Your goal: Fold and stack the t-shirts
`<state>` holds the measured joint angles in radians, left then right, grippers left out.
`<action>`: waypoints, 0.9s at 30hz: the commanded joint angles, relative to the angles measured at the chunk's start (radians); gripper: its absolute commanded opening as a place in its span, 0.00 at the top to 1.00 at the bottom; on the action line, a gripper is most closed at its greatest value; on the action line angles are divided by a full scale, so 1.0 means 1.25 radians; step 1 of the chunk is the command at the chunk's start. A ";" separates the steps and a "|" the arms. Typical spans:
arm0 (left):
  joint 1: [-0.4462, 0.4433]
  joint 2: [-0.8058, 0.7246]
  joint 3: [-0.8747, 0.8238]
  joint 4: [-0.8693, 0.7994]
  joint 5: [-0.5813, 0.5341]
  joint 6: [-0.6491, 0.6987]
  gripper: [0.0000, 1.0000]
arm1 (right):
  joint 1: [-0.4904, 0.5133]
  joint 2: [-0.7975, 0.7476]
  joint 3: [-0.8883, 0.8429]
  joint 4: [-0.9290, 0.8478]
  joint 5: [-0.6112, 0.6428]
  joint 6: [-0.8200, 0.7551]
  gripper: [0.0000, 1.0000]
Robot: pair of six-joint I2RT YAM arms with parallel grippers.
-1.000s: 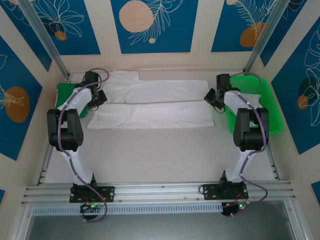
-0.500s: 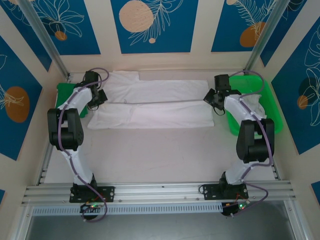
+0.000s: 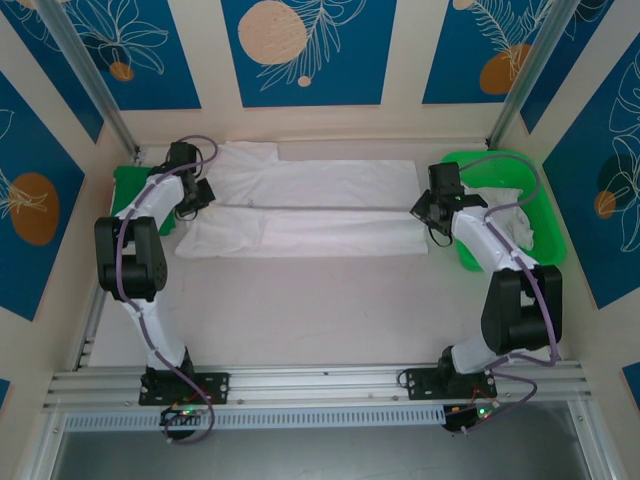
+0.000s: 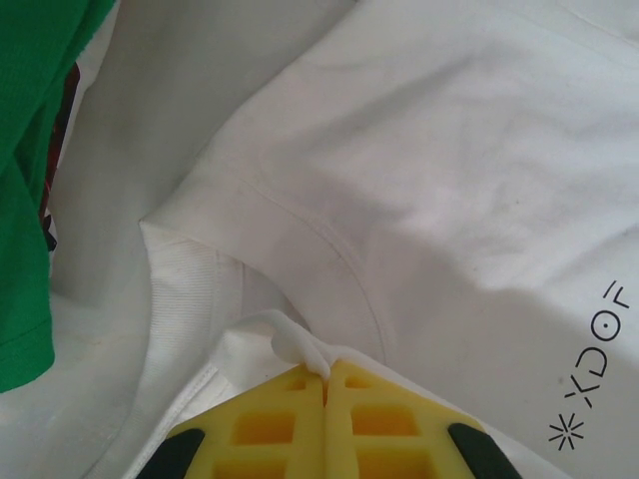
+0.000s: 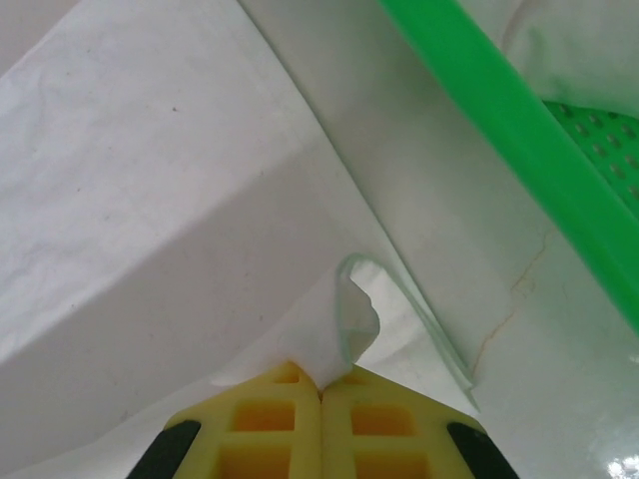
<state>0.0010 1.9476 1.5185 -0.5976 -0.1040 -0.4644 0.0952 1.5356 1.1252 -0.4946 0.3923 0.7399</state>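
T-shirt (image 3: pixel 310 185) lies across the far desk (image 3: pixel 300 300), light limp cotton; left gripper (image 4: pixel 326 367) and right gripper (image 5: pixel 321 384) each pinch its edge, likely the best hold.

The left arm (image 3: pixel 150 325) and right arm (image 3: pixel 520 300) are built alike: white tube-shaped links joined by chunky black motor housings, each trailed by a thin purple cable (image 3: pixel 118 262) looping along its length. Black base plates (image 3: pixel 183 385) carry them, with small green lights (image 3: pixel 181 410) glowing just below. The left gripper (image 4: pixel 324 371) and right gripper (image 5: pixel 321 387) have bright yellow fingers (image 4: pixel 262 429) moulded with square pockets, black corners at either side.
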 commanded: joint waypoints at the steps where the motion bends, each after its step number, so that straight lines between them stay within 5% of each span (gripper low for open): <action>1: 0.021 0.008 0.014 0.009 -0.004 0.002 0.99 | -0.016 0.071 0.059 0.003 0.042 -0.020 1.00; 9: 0.022 0.032 0.021 0.012 0.001 -0.003 0.98 | -0.030 0.206 0.163 0.020 0.030 -0.029 1.00; 12: 0.022 0.034 0.025 0.017 0.006 -0.008 0.94 | -0.030 0.233 0.190 0.026 0.009 -0.039 0.84; 13: 0.022 0.034 0.026 0.017 0.008 -0.009 0.90 | -0.030 0.231 0.192 0.031 0.003 -0.045 0.76; 16: 0.023 0.019 0.024 0.030 0.036 -0.002 0.55 | -0.026 0.188 0.165 0.064 -0.003 -0.062 0.43; 21: 0.019 -0.063 -0.037 0.082 0.067 -0.001 0.05 | 0.012 0.097 0.082 0.114 -0.001 -0.112 0.29; 27: -0.024 -0.151 -0.167 0.148 0.122 -0.055 0.00 | 0.100 0.099 0.006 0.152 -0.078 -0.094 0.30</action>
<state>-0.0010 1.8046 1.3678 -0.4683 -0.0109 -0.4923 0.1711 1.6440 1.1809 -0.3408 0.3595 0.6270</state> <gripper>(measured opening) 0.995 0.700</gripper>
